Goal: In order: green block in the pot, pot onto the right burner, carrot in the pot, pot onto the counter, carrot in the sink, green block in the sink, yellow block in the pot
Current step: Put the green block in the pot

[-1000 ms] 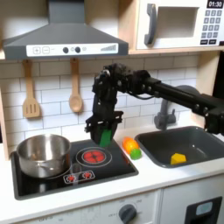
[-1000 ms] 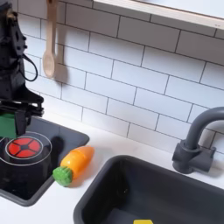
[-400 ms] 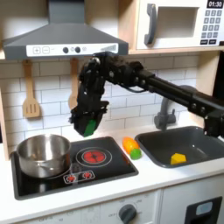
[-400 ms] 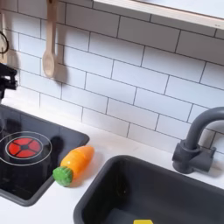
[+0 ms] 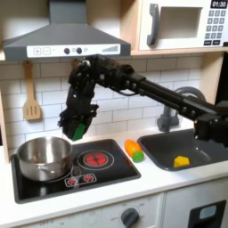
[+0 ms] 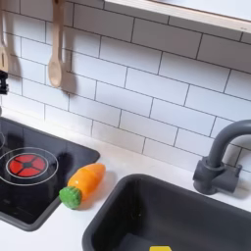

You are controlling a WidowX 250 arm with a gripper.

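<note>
While the gripper (image 5: 76, 129) pinches the green block (image 5: 79, 130) up in the air just right of the pot (image 5: 44, 157) in the first exterior view, the carrot (image 6: 80, 183) lies on the counter (image 6: 69, 225) right of that pot, beside the sink (image 5: 187, 147) holding the yellow block (image 5: 182, 161).

The matte black, boxy-segmented robot arm (image 5: 151, 89) is built of long, slim links joined by thicker, blocky joint housings. Its wrist end widens into a chunky black gripper (image 5: 75, 127) with short dark fingers (image 5: 69, 129). Thin black cables run alongside the links. No markings can be made out, but small screw heads can.
</note>
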